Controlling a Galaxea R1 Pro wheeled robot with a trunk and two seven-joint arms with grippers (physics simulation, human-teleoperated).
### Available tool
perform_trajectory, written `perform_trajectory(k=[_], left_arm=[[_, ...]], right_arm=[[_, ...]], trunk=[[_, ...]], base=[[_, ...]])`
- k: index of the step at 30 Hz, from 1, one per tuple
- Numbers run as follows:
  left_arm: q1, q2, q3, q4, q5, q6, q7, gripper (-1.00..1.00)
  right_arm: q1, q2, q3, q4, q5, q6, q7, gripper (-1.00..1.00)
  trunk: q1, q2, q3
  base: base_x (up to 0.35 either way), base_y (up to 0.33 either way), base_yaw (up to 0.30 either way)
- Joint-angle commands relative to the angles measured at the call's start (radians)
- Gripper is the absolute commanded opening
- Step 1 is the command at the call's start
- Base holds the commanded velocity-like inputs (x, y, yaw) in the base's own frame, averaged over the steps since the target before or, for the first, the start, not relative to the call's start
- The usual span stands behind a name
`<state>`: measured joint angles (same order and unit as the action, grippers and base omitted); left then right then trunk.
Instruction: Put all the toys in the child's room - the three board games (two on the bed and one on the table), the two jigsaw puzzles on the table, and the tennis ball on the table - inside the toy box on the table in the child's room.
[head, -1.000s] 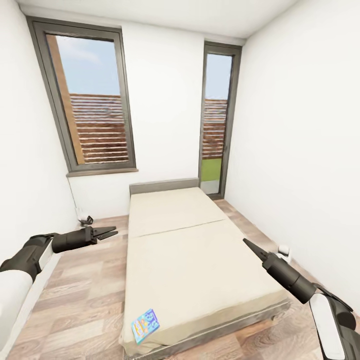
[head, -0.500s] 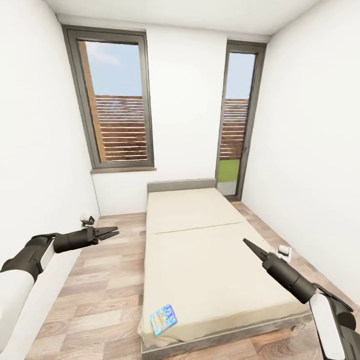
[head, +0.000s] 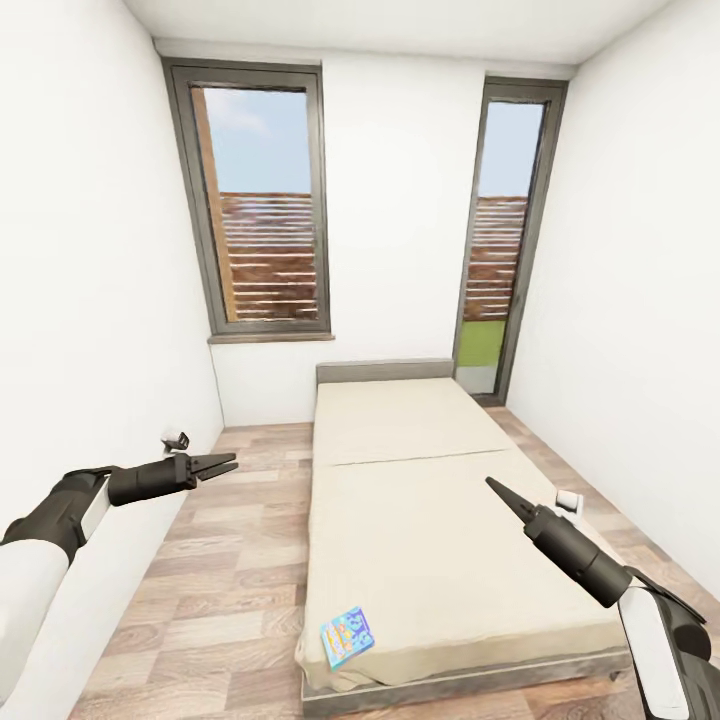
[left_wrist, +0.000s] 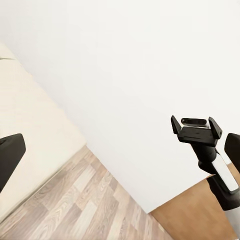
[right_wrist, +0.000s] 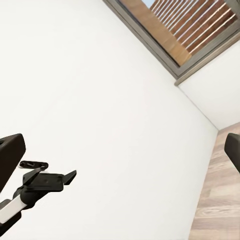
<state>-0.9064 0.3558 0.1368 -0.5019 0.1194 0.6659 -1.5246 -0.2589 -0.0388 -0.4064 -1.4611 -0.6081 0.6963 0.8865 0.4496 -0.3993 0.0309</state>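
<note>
My left gripper (head: 222, 463) hangs over the floor (head: 230, 560), left of the bed (head: 440, 520). My right gripper (head: 497, 490) is above the bed's right side, and one board game (head: 349, 633) lies on its near-left corner, closer to me than both.

Bright, even daylight all round; my head view is flat-lit, no glare. Light seems to come from the two windows (head: 265, 200) on the far wall, sky pale and washed out. Shadows very soft: only a faint dark line under the bed (head: 440, 520) at its foot edge. White walls (head: 90, 300) nearly blow out. Wide-angle stretch bends window frames at the picture's edges. Render slightly soft, wrist views sharp enough, mostly blank white.
</note>
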Motion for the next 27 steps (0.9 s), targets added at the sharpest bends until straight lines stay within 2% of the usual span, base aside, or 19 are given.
perform_trajectory(k=[1, 8, 27], left_arm=[[0.0, 0.0, 0.0, 0.0, 0.0, 0.011, -0.003, 1.0], [0.0, 0.0, 0.0, 0.0, 0.0, 0.011, -0.003, 1.0], [0.0, -0.007, 0.001, 0.0, 0.0, 0.011, -0.003, 1.0]], right_arm=[[0.0, 0.0, -0.001, 0.0, -0.004, 0.006, 0.001, 1.0], [0.0, 0.001, -0.002, 0.0, -0.004, 0.006, 0.003, 1.0], [0.0, 0.002, 0.0, 0.001, -0.004, 0.005, -0.002, 1.0]], trunk=[[0.0, -0.001, 0.0], [0.0, -0.001, 0.0], [0.0, -0.001, 0.0]], base=[[0.0, 0.118, 0.022], [0.0, 0.129, 0.008], [0.0, 0.021, 0.0]])
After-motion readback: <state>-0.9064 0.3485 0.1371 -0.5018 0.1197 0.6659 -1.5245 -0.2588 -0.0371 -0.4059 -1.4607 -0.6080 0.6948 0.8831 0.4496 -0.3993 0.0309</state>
